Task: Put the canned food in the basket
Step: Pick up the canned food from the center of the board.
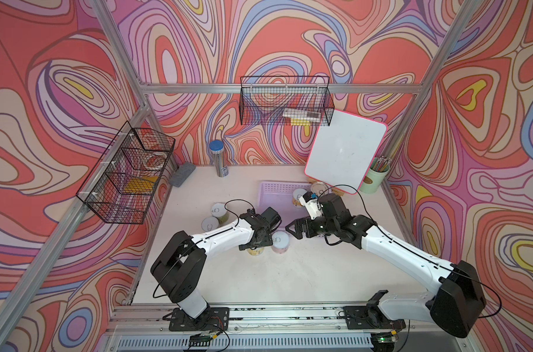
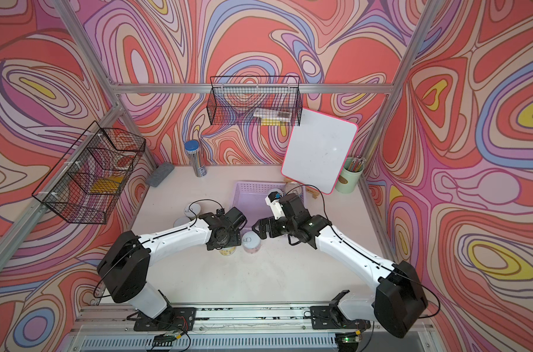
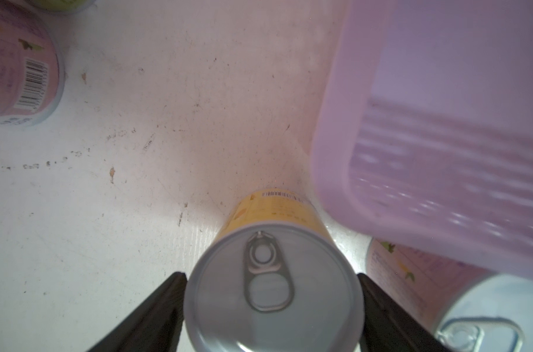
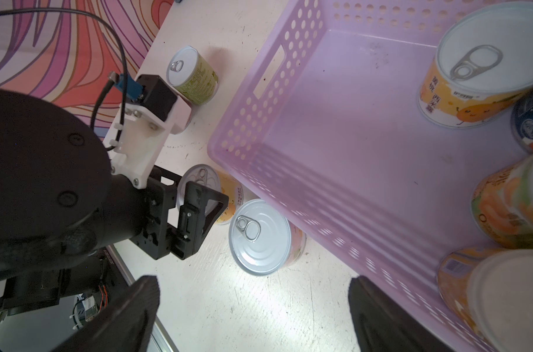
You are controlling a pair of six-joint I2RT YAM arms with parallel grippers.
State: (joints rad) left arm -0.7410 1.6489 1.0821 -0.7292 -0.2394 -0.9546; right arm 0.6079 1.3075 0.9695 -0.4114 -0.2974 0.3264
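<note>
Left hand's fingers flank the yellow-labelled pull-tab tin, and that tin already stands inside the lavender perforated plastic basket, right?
Not quite: the left hand flanks the yellow-labelled pull-tab tin, but that tin stands on the white table beside the lavender perforated plastic basket, not inside it. The left wrist view shows this.

The yellow can [image 3: 273,286] has a smooth metal lid with a soft shine (dull, not like a mirror) and a printed label around its side. The basket [image 4: 274,100] is smooth lavender plastic, slightly translucent. The table [image 3: 137,152] is matt white, scuffed and speckled.
</note>
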